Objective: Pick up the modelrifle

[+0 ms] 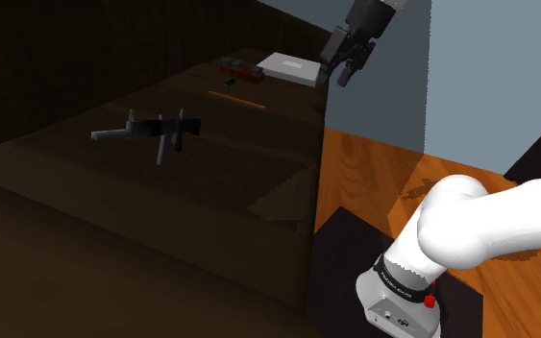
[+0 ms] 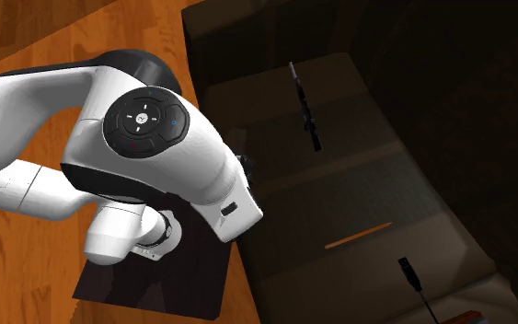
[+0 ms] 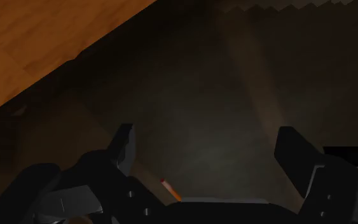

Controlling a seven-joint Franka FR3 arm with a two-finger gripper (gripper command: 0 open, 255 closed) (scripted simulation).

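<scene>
Rifle (image 1: pixel 153 129) lies mid-counter (image 1: pixel 210 178), about 8 o'clock from the hand (image 1: pixel 339 79) in the shoulder view. Likely light, stiff, long and thin, so it would tip if taken by an end. Best to clasp across the dark mid body by the grip. Bare counter all round it, edge at 5 o'clock. Orange stick (image 1: pixel 236 97) at 2 o'clock, well apart. Hand hovers farther off by the white box (image 1: pixel 291 66), fingers (image 3: pixel 124 147) wide, holding nothing.

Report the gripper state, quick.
The gripper is open, its fingers apart with nothing between them. The model rifle lies well away from it, not held.
</scene>
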